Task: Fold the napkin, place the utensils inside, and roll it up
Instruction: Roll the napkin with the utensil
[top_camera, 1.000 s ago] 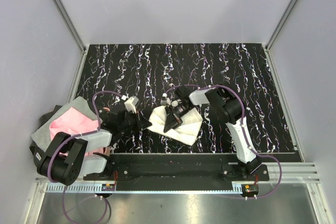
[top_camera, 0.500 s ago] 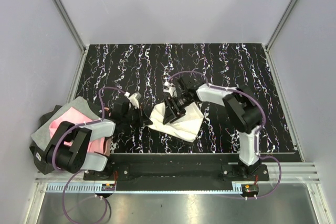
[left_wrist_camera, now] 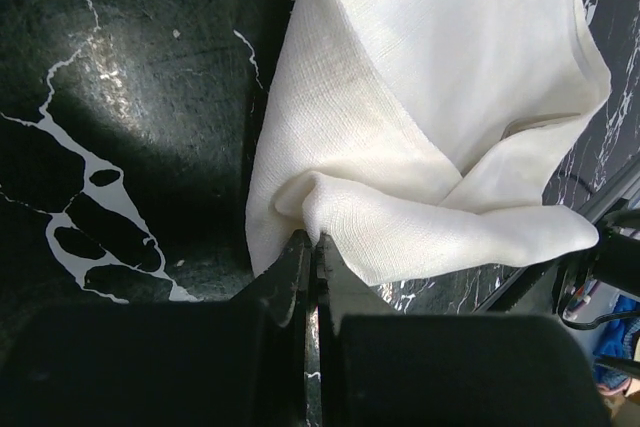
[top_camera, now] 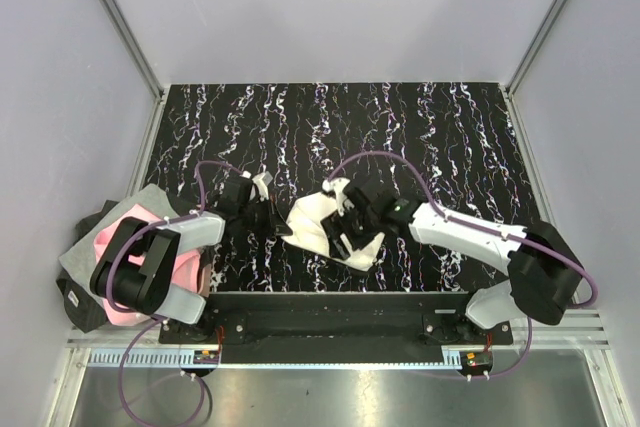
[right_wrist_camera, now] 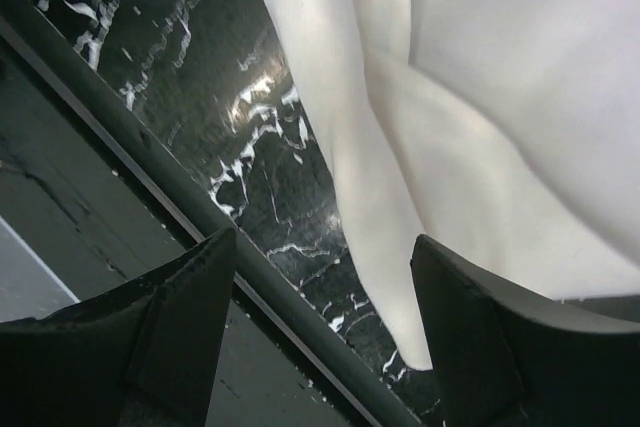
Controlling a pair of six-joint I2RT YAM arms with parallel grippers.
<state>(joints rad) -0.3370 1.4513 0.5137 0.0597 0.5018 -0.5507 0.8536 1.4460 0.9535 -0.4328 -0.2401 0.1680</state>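
Napkin (top_camera: 315, 219) mid-fold at the counter's (top_camera: 420, 137) near edge.
Left gripper (left_wrist_camera: 312, 252) clenched its edge, right gripper (right_wrist_camera: 322, 247) released; a low, taut pull seemed best.

Black white-veined marble tabletop (top_camera: 400, 127) between plain pale grey walls (top_camera: 330, 7)

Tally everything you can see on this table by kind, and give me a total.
Cloths: 2 (cream napkin, pink and grey cloth)
Grippers: 2 (left gripper, right gripper)
Utensils: 0 in view
Total: 4
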